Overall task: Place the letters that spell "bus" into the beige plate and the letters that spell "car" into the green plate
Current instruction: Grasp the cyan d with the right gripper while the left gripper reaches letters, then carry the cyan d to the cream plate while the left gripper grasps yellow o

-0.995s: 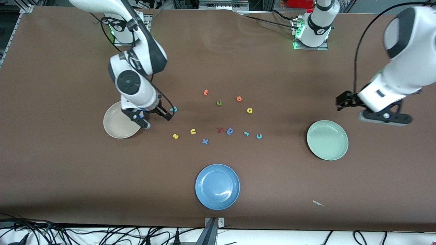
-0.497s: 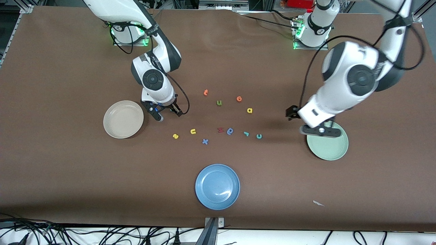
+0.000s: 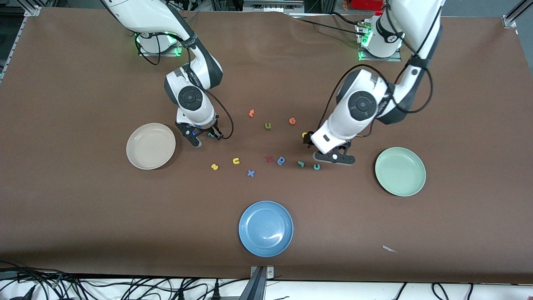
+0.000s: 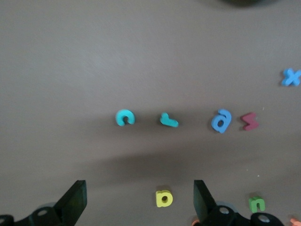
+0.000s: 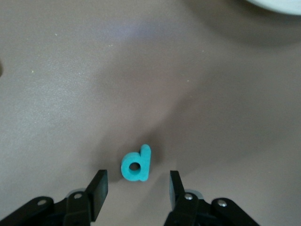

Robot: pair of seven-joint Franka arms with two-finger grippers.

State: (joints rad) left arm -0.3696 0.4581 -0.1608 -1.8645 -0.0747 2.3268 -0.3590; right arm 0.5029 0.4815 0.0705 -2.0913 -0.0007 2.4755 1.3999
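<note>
front: my right gripper (image 3: 204, 139) is hanging low beside the beige plate (image 3: 150, 146), teal b (image 3: 212, 134) between the fingers; my left gripper (image 3: 322, 151) is hovering by the yellow a (image 3: 305, 134).
right wrist: fingers are standing spread, not yet pinching; b (image 5: 137, 164) is lying centred, stem running along the gap.
left wrist: I'm holding wide open; a (image 4: 163, 198) is sitting between the tips, teal c (image 4: 124, 117) and r (image 4: 169, 120) just ahead.

A robotics lab: two white robot arms (image 3: 189, 89) bolted to a brown-covered table (image 3: 83, 216), green status lights glowing at their bases along the top of the frame, loose cables (image 3: 125, 287) tangled along the bottom edge, metal framing at the upper corners.
</note>
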